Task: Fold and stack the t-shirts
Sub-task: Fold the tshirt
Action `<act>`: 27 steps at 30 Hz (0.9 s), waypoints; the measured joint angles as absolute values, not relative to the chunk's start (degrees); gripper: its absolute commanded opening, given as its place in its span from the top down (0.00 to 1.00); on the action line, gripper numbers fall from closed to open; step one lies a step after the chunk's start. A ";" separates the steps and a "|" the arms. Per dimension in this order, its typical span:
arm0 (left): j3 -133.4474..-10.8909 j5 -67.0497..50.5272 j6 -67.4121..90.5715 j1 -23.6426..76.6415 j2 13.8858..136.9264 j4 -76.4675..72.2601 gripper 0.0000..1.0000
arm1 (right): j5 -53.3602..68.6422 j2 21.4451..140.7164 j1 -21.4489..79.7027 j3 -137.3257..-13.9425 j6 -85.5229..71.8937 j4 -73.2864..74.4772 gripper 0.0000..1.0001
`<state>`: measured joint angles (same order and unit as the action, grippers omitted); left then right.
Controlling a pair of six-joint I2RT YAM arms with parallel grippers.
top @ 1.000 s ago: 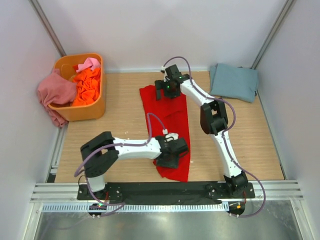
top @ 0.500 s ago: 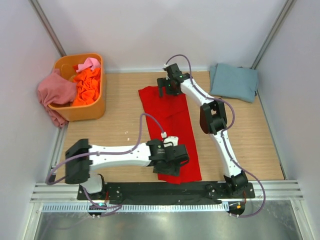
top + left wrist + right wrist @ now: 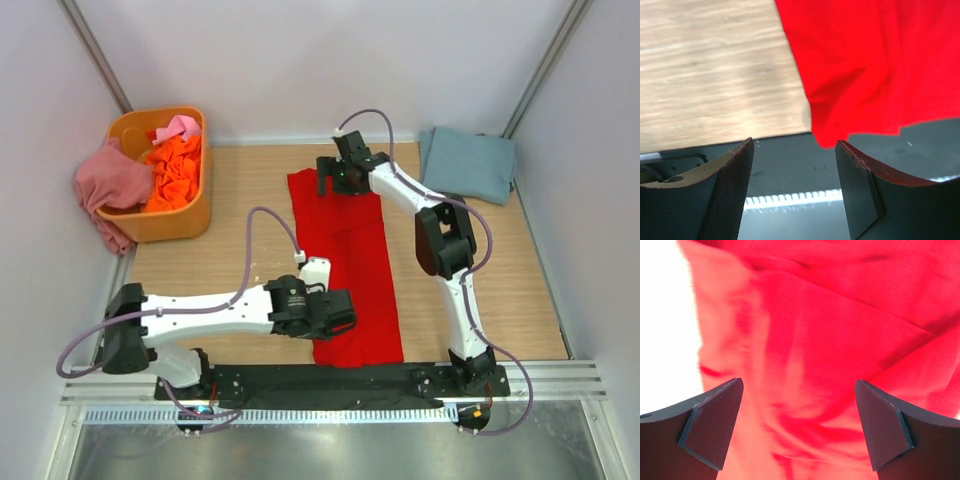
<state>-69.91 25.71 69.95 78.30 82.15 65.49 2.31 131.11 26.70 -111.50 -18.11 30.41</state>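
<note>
Red t-shirt point(image 3: 345, 265): your strip lies flat in the middle of the wooden table point(image 3: 240, 210), running 12 to 6 o'clock.
Left gripper point(image 3: 795, 150): your fingers stand apart, empty, at the strip's 7 o'clock corner.
Right gripper point(image 3: 799, 390): spread wide, holding nothing, over its 12 o'clock end.
Grey-blue t-shirt point(image 3: 467, 163): folded, at 2 o'clock.

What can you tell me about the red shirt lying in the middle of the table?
The red t-shirt is soft plain cloth, folded into a long narrow strip, lightly creased. It lies flat on the wooden table, its near end reaching the black rail. The left gripper and right gripper stand open at its ends, neither gripping it.
</note>
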 measured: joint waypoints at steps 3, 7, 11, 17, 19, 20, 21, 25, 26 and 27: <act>-70.65 27.22 68.71 77.54 85.17 66.19 0.32 | 2.52 132.68 28.12 -114.87 -18.85 30.33 0.00; -69.95 27.64 67.55 76.18 84.40 66.00 0.32 | 2.46 138.56 29.26 -121.67 -19.55 30.55 0.00; -66.37 27.44 66.81 73.76 80.68 65.12 0.32 | 0.43 145.40 28.95 -129.60 -19.97 30.46 0.00; -64.34 27.38 65.28 69.93 79.37 64.79 0.32 | -0.93 151.79 27.03 -138.67 -21.74 28.73 0.00; -64.34 27.31 64.82 69.01 79.37 64.38 0.32 | -0.95 153.95 26.46 -141.43 -22.35 27.29 0.00; -64.34 27.22 64.27 68.45 79.42 63.94 0.32 | -0.99 154.95 26.35 -142.71 -22.70 26.35 0.00; -64.34 27.14 63.92 67.88 79.48 63.53 0.33 | -1.15 155.85 26.17 -143.83 -22.87 25.45 0.00; -64.34 26.61 62.48 65.63 80.47 61.98 0.33 | -2.24 157.91 25.67 -145.53 -23.92 20.86 0.00; -64.34 26.50 62.26 65.14 80.79 61.58 0.33 | -2.61 157.93 25.63 -145.53 -24.16 20.43 0.00; -64.34 26.44 62.02 64.73 81.10 61.14 0.33 | -3.16 157.93 25.50 -145.53 -24.21 20.21 0.00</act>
